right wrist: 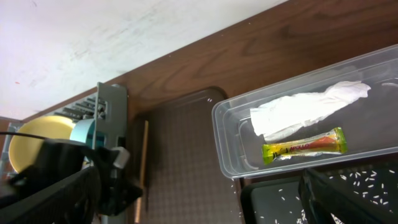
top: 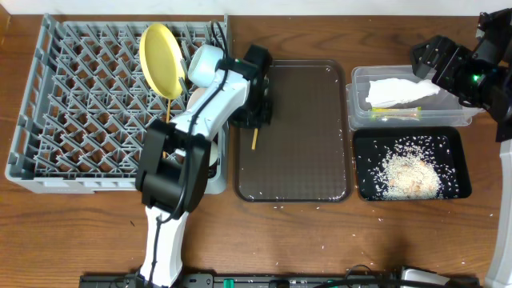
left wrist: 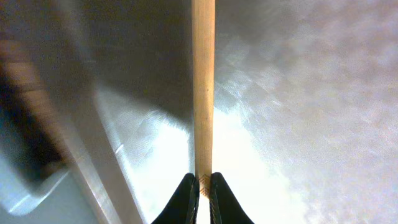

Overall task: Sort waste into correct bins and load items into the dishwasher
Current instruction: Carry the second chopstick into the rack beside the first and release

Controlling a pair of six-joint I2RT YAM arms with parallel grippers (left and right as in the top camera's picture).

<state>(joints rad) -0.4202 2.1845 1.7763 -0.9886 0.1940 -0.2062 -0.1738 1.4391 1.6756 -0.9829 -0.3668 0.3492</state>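
My left gripper (top: pixel 255 122) (left wrist: pixel 202 178) is shut on the end of a wooden chopstick (top: pixel 254 141) (left wrist: pixel 203 93), low over the left edge of the dark brown tray (top: pixel 296 160). In the grey dish rack (top: pixel 72 120) a yellow plate (top: pixel 162 58) stands upright beside a light blue bowl (top: pixel 205 62). The clear tub (top: pixel 357 108) (right wrist: pixel 227 146) holds the white napkin (top: pixel 400 92) (right wrist: pixel 305 109) and the green-and-yellow wrapper (top: pixel 398 114) (right wrist: pixel 305 146). The black tray (top: pixel 456 160) holds rice (top: pixel 408 172). My right gripper (top: pixel 445 66) (right wrist: pixel 217 190) is open and empty above the tub.
The left arm lies across the rack's right edge and hides part of a white dish (top: pixel 214 156) there. Stray rice grains (top: pixel 276 208) lie on the wooden table in front of the brown tray. The wall runs along the table's far edge.
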